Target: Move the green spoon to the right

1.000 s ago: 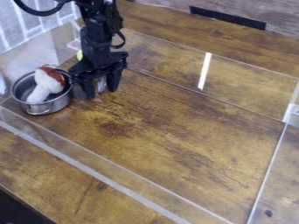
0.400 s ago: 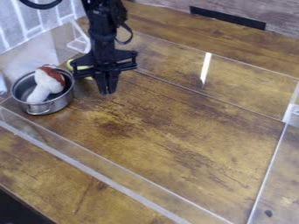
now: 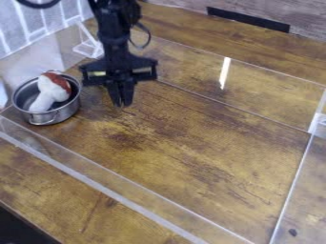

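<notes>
Though no writing shows, jaws hold nothing

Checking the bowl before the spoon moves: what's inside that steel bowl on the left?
The round steel bowl holds a white-and-red item. The bowl's floor beneath it is covered.
</notes>
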Robot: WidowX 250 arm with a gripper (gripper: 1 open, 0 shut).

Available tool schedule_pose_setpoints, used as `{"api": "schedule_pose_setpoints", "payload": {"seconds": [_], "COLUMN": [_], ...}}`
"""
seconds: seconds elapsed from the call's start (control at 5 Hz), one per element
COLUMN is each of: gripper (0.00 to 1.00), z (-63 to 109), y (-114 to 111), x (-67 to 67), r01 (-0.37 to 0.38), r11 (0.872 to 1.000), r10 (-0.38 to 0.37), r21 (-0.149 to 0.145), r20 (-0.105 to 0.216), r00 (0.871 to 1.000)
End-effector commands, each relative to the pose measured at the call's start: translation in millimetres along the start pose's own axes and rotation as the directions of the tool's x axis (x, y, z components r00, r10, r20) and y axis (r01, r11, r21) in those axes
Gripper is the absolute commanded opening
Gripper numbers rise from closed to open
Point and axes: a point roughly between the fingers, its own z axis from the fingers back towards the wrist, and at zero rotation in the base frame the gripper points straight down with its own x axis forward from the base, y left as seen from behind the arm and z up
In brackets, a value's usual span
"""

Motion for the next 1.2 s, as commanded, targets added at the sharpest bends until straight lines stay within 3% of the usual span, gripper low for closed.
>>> {"api": "schedule_pose_setpoints", "payload": {"seconds": [0.0,0.2,0.4,0.6,1.0], "gripper": [0.0,0.0,0.0,0.0,0.0], "z": [30.5,23.1,9.1,6.2,4.5], "y": [-1.1,6.3,2.4,-3.0,-6.7], "x": [-8.4,-23.0,-40.0,-50.0,-43.1], "r01": [0.169,0.285,0.396,0.463,0.492], "r11": [0.983,0.954,0.911,0.878,0.862], "r10": [-0.162,-0.276,-0.388,-0.456,-0.487], "r21": [-0.077,-0.094,-0.113,-0.123,-0.127], "r20": [0.097,0.095,0.09,0.084,0.064], "r00": [0.982,0.956,0.917,0.886,0.871]}}
